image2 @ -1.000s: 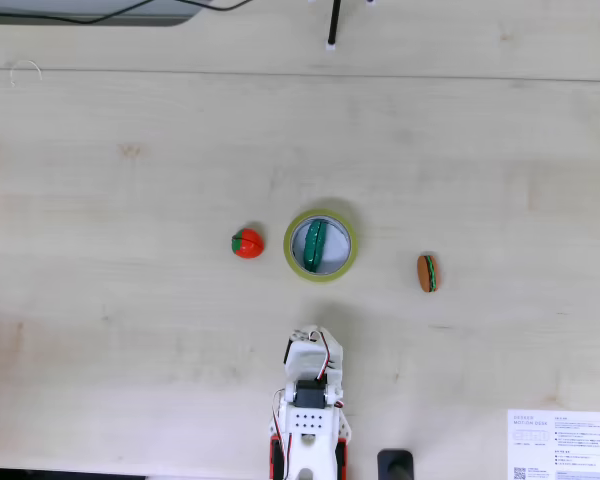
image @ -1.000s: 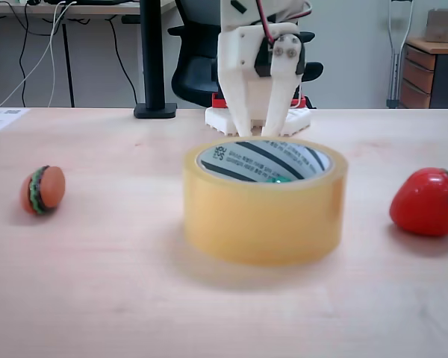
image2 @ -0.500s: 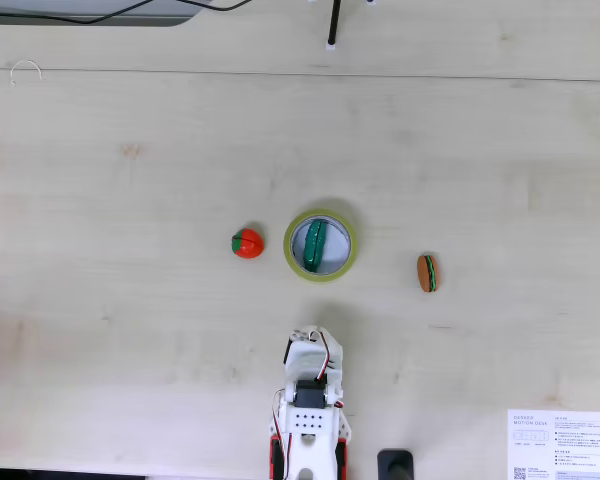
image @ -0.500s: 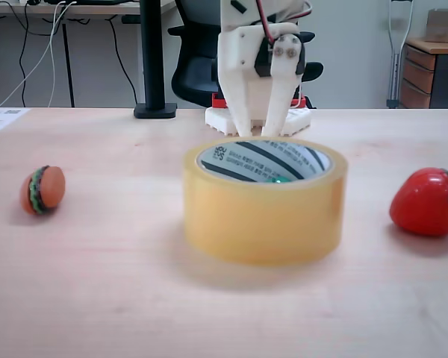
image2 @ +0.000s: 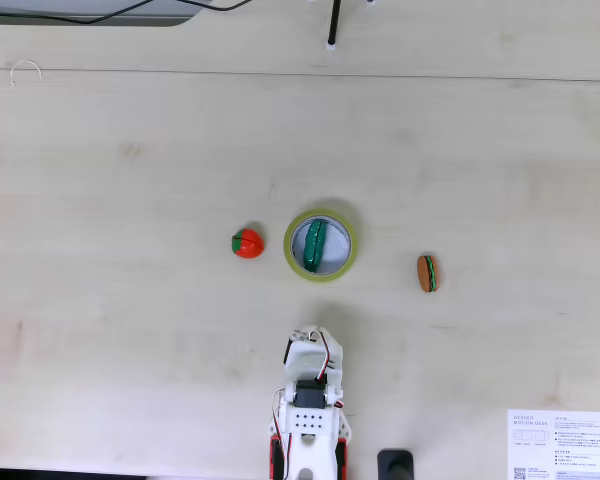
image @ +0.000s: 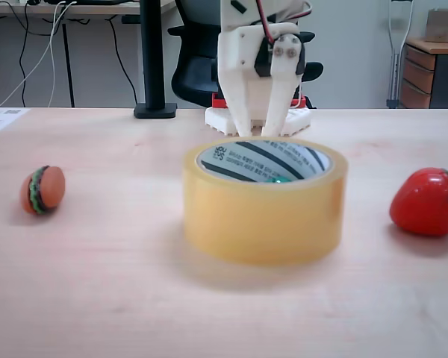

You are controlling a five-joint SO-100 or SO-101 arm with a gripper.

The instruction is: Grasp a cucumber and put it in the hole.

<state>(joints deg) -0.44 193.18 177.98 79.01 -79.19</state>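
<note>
The dark-green cucumber (image2: 316,243) lies inside the hole of the yellowish tape roll (image2: 320,277), running lengthwise across the opening in the fixed view from above. From the front fixed view, just a green sliver of the cucumber (image: 280,179) peeks over the rim of the tape roll (image: 265,216), against the white striped inner core (image: 261,160). My white gripper (image: 255,134) hangs behind the roll, fingers pointing down, close together and holding nothing. From above, the gripper (image2: 313,332) sits well back from the roll, near the arm's base.
A small burger toy (image: 42,189) (image2: 427,273) and a red strawberry toy (image: 427,201) (image2: 246,243) flank the roll, one on each side. A printed sheet (image2: 560,445) lies at the table corner by the arm base (image2: 308,445). A black post (image: 153,60) stands at the far edge.
</note>
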